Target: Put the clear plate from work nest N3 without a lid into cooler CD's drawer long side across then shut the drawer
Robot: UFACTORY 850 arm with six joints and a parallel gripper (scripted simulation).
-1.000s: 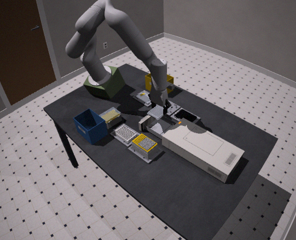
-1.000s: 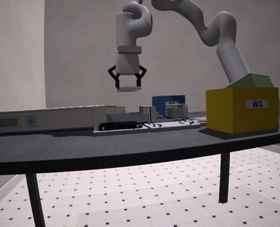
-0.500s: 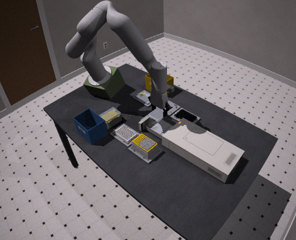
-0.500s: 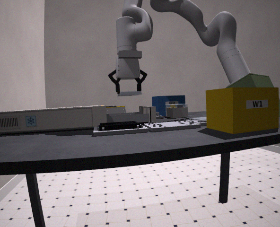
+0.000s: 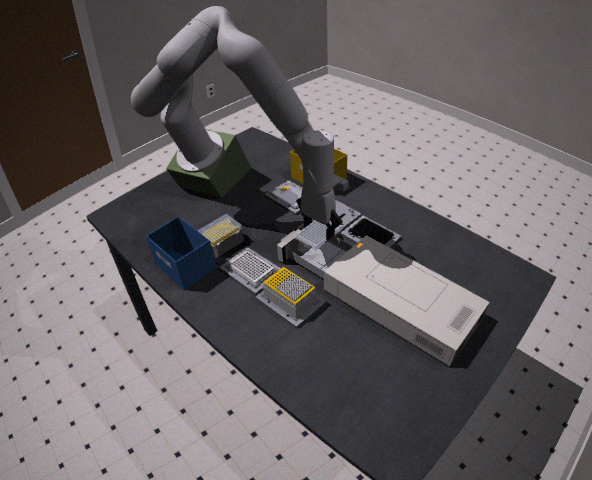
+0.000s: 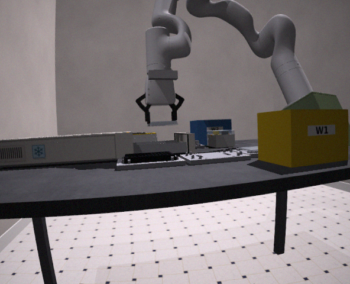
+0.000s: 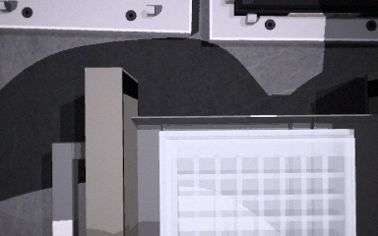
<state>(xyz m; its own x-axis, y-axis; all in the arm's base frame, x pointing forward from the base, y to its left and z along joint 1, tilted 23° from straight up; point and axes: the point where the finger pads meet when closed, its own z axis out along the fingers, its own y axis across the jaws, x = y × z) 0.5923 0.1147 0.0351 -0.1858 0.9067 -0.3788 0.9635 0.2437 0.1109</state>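
Dark grey rectangular surface (image 5: pixel 306 361) (image 6: pixel 77 186) supports a beige box-shaped cooler (image 5: pixel 405 299) (image 6: pixel 77 149), drawer (image 5: pixel 312 260) (image 6: pixel 159 147) open; black fingers (image 5: pixel 332 224) (image 6: pixel 174 113) pinch the clear rectangular plate (image 5: pixel 317 233) (image 6: pixel 162 123) (image 7: pixel 257 182), level above the drawer.

"W1" on yellow bin (image 5: pixel 301 167) (image 6: pixel 274 139).

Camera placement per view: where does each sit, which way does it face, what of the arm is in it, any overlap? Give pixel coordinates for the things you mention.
Top: high beside the bench, angled down across it; whole arm, base to gripper (image 5: pixel 319 227) (image 6: pixel 161 117).
Exterior: low, just above bench height, looking across from the yellow bin (image 5: pixel 340 165) (image 6: pixel 320 139) side; arm cropped at the top, gripper in full.
Wrist: over the open drawer (image 5: pixel 306 262) (image 6: pixel 159 147) (image 7: pixel 149 162), looking down; no arm or fingers, just the held plate (image 5: pixel 314 233) (image 6: pixel 162 123) (image 7: pixel 257 143).
All three share plate and drawer.
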